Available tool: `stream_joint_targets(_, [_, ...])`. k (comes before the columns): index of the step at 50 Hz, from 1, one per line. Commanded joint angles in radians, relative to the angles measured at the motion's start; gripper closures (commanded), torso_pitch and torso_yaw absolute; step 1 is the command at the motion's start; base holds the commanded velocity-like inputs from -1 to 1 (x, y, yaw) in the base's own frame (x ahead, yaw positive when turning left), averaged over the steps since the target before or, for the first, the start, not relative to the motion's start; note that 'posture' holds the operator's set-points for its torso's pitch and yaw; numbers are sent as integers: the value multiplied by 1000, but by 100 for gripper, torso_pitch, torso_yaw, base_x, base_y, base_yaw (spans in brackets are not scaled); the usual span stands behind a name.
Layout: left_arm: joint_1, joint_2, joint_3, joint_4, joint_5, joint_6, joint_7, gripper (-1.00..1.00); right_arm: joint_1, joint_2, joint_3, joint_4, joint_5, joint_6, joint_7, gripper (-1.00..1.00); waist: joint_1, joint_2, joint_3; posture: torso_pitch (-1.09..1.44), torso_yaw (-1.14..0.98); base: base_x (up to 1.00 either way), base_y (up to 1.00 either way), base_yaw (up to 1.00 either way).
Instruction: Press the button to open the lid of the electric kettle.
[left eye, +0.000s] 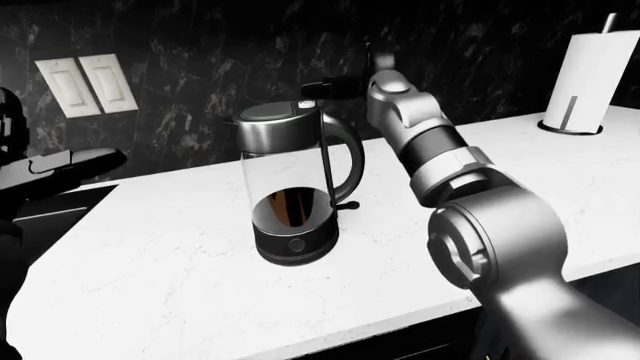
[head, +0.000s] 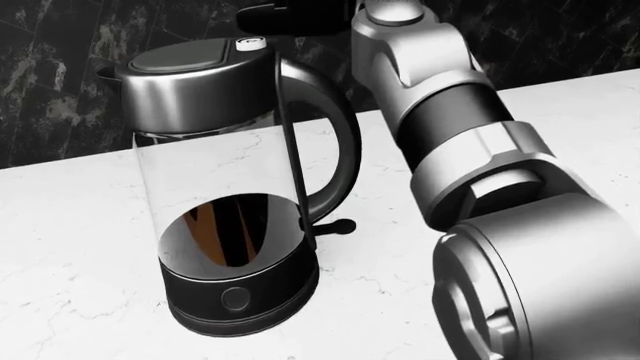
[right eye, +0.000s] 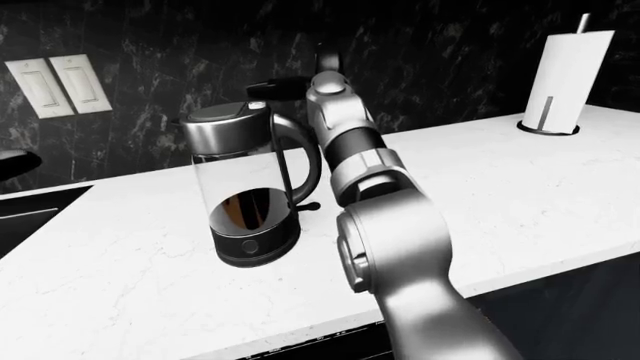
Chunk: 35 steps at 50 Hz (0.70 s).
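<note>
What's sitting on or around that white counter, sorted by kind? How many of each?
Electric kettle: 1
Paper towel roll on its stand: 1
Wall switches: 2
Robot hands: 2, the right hand above the kettle's lid, the left hand at the left edge of the left-eye view
Total: 6
</note>
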Motion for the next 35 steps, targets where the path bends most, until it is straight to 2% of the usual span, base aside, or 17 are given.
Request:
stream_joint_targets(1, [-21, 18, 9, -16, 2, -25, -3, -100, -41, -8, 1, -40, -3, -31, 0, -100, 0, 5, -6, -49, 0, 0, 0, 0])
stream_joint_targets(22, [-22, 15, 10, -18, 5, -21, -5, -100, -35, -40, 17, -39, -55, -10, 67, -100, 1, 3, -7, -49, 0, 0, 0, 0])
stream_joint_targets(35, [-20, 18, 14, -17, -1, -23, -3, -100, -50, -32, 8, -38, -69, -15, 59, -100, 0, 6, -7, -49, 0, 0, 0, 0])
